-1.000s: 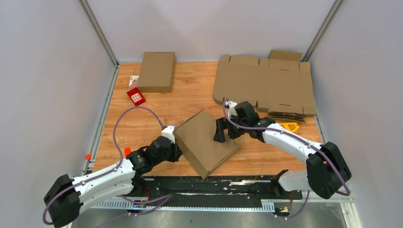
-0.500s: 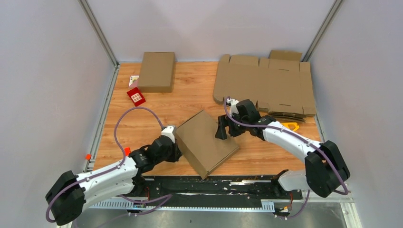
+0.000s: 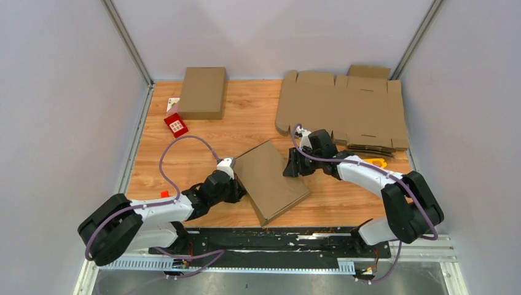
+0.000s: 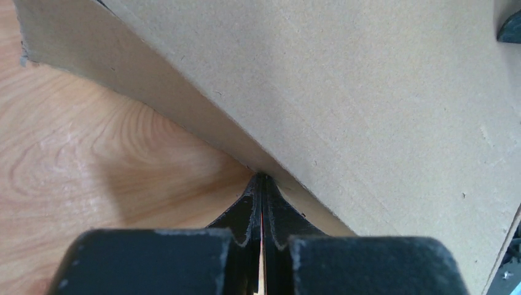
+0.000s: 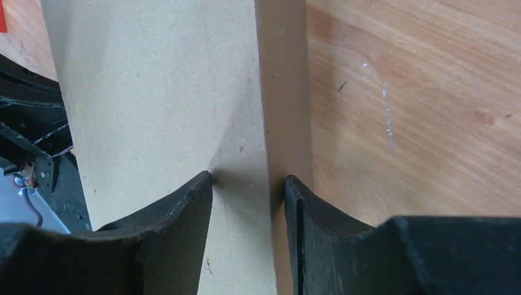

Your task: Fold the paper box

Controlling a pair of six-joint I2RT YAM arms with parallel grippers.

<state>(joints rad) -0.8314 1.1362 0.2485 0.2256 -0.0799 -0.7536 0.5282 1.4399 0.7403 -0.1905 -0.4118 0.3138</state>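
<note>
The paper box lies folded shut as a flat brown carton in the middle of the wooden table, turned at an angle. My left gripper is shut with nothing in it. Its joined tips press against the low left side wall of the paper box. My right gripper straddles the box's far right edge. In the right wrist view one finger rests on the top face of the box, the other finger lies against its side wall, and my right gripper is closed on that edge.
A pile of flat brown blanks lies at the back right, with a yellow tool in front of it. A second closed carton and a red card lie at the back left. A black rail runs along the near edge.
My right jaws have narrowed from wide open onto the box's right edge. My left arm has swung inward, its shut tips pushing the box's left side, and the box has turned slightly.
</note>
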